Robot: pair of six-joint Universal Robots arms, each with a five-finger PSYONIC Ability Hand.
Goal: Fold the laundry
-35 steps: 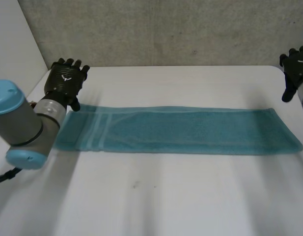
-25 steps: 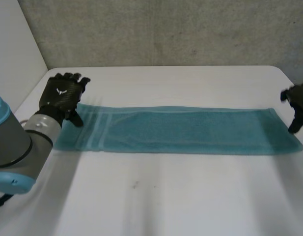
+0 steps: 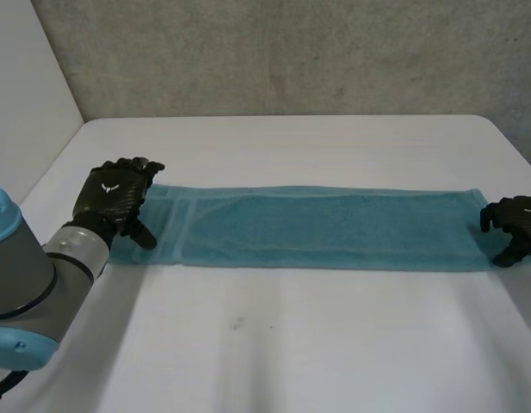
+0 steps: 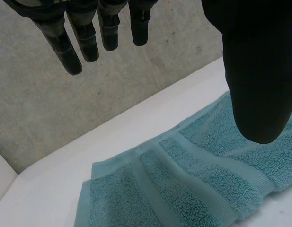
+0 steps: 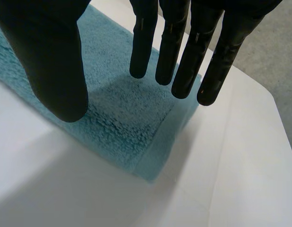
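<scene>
One teal towel [image 3: 325, 228] lies flat on the desk [image 3: 291, 344]. The left robot hand [image 3: 117, 196] hangs over one end, fingers spread; the right robot hand [image 3: 516, 225] is down at the other end, fingers half closed.

Left robot hand [image 3: 114, 198]: black, slim rounded fingers [image 4: 71, 52], small white mark [image 3: 108, 184] on its back. Behind it, a thick grey arm [image 3: 28, 275] with a light-blue cap [image 3: 28, 342]. Right robot hand [image 3: 516, 228]: black too.

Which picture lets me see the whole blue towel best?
The head view: the towel lies flat across the table, nearly its whole length in sight. The left wrist view shows its striped end close up; the right wrist view shows a corner of its other end.
</scene>
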